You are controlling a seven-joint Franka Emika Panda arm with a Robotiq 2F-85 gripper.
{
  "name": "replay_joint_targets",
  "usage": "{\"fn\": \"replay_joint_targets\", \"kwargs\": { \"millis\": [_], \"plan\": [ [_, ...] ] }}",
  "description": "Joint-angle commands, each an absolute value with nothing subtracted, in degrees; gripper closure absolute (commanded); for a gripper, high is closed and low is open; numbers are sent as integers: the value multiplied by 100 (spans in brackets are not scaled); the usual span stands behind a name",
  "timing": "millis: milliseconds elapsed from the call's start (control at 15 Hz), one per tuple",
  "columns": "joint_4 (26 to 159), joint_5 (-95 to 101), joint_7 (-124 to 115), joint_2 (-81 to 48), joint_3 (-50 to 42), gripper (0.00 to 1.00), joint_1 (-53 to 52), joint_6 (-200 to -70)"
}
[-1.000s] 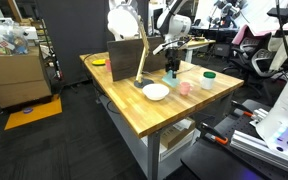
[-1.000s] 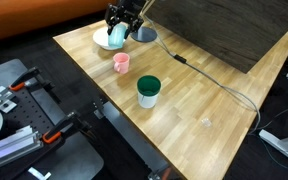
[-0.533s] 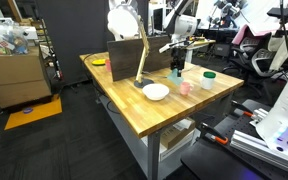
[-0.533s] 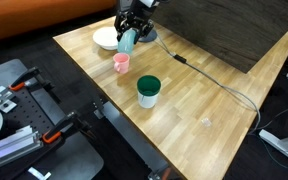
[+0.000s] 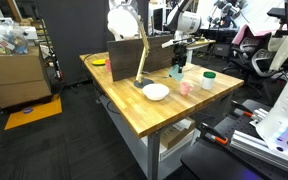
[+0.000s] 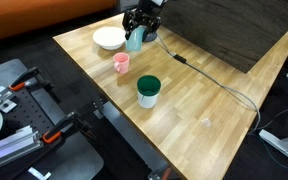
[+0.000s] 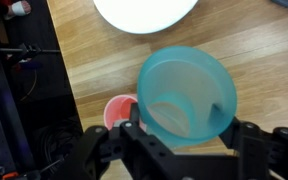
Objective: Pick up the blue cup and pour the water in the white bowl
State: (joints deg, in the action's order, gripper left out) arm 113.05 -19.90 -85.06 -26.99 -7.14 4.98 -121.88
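One small teal-blue plastic tumbler is clamped by the end effector, frame centre; judged light, thin-walled, slick: side-wall grip preferred.

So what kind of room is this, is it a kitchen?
Probably a lab or workshop, not a kitchen. There is a wooden workbench, office chairs behind it, and a big cardboard box piled with stuff off to the side.
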Motion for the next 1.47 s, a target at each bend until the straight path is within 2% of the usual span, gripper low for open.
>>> {"fn": "replay_joint_targets", "kwargs": {
  "millis": [0,333,800,867,1267,1333,1400],
  "plan": [
    [11255,-1715,-8547,-2679,-864,52,459,-12041],
    [11070,-1419,-8489,-2782,-970,52,513,-12024],
    [11031,-1997,-8061,-3010,-811,52,658,-12490],
    [11084,-1804,-8313,-2919,-925,27,529,-12393],
    [11022,-1858,-8236,-3043,-913,27,535,-12438],
    [11021,-1858,-8236,-3043,-913,52,536,-12438],
    [10892,-1966,-8155,-3128,-853,52,599,-12390]
  ]
}}
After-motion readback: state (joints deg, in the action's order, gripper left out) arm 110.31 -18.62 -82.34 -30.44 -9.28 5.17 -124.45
